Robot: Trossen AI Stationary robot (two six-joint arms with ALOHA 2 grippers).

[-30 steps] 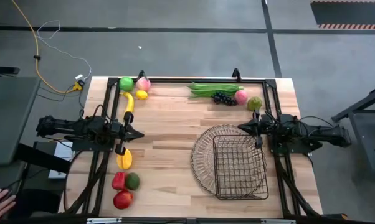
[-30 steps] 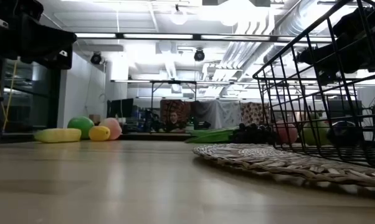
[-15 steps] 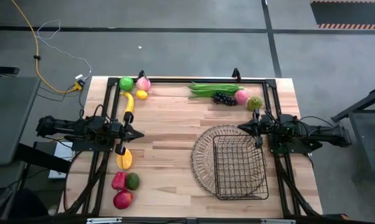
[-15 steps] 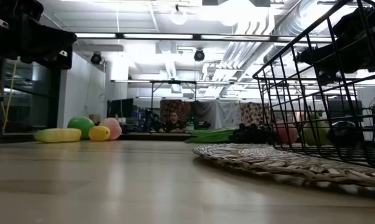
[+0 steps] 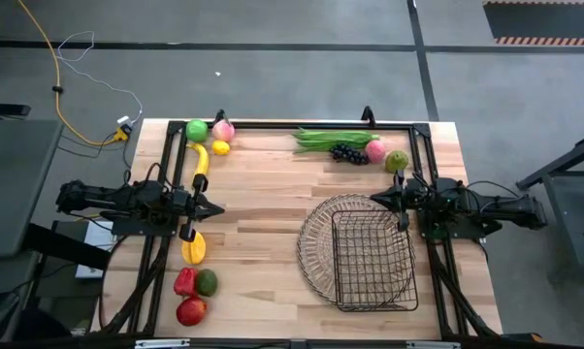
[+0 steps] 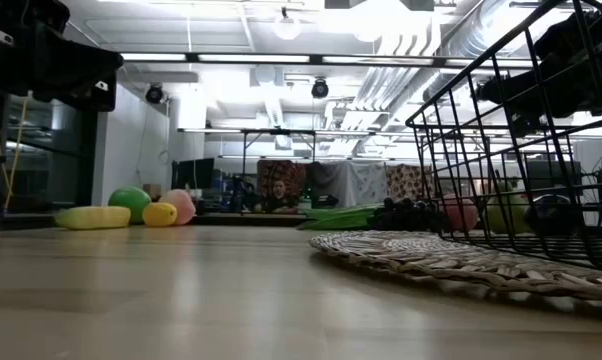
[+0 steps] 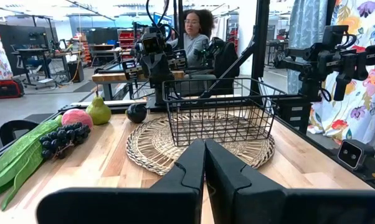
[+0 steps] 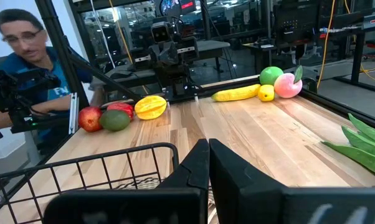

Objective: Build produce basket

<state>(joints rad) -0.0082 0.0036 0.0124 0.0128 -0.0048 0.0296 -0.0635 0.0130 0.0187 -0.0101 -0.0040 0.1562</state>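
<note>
Wire basket (image 6: pixel 501 150) at near right; banana (image 6: pixel 93 217), lemon (image 6: pixel 160 214) on far table (image 6: pixel 181 290).

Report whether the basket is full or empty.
Empty. The basket shows only bare wire mesh and woven rim from above; all the produce lies outside it on the table.

free: table centre (image 5: pixel 263 213) | obstacle: basket (image 5: pixel 365 254) right side
</note>
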